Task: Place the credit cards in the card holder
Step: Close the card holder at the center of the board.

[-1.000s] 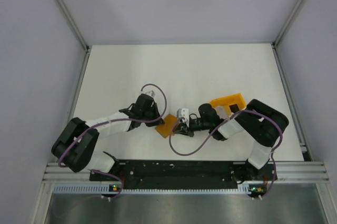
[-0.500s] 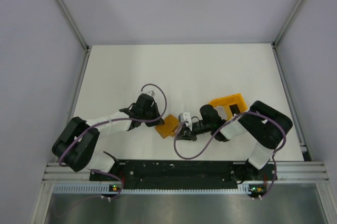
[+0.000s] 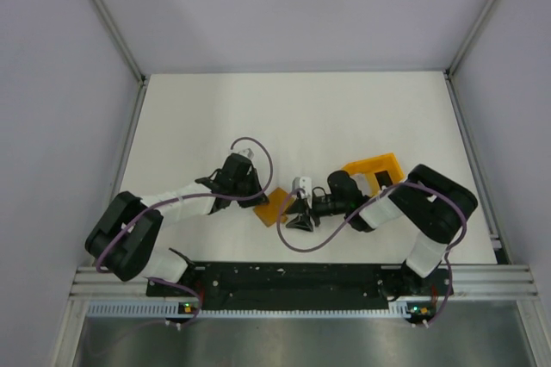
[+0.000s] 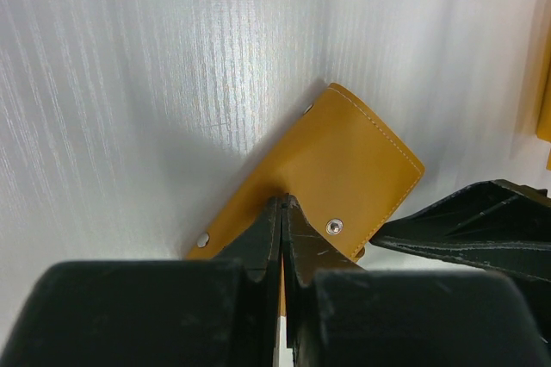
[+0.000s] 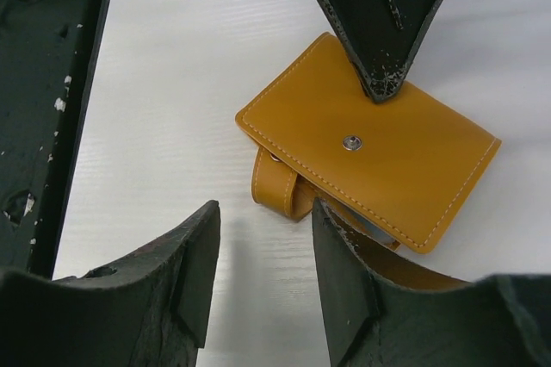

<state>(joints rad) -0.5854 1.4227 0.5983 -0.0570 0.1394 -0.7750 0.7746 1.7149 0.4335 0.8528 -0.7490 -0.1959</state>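
Observation:
The card holder (image 3: 274,207) is an orange wallet lying closed on the white table between the two arms. My left gripper (image 4: 282,201) is shut, and its tips press down on the wallet's cover (image 4: 353,160). From the right wrist view those tips (image 5: 380,74) rest near the cover's far edge. My right gripper (image 5: 264,212) is open, with nothing between its fingers, just in front of the wallet's strap loop (image 5: 277,184). A thin pale blue edge (image 5: 375,231), one of the credit cards, peeks out under the cover. No other card shows.
An orange frame-like object (image 3: 373,166) lies behind the right arm. The black base rail (image 3: 293,279) runs along the near edge, and it shows again close on the left of the right wrist view (image 5: 43,108).
My right gripper has opened from shut and drawn slightly back from the wallet's near side. The left gripper and the wallet have stayed where they were.

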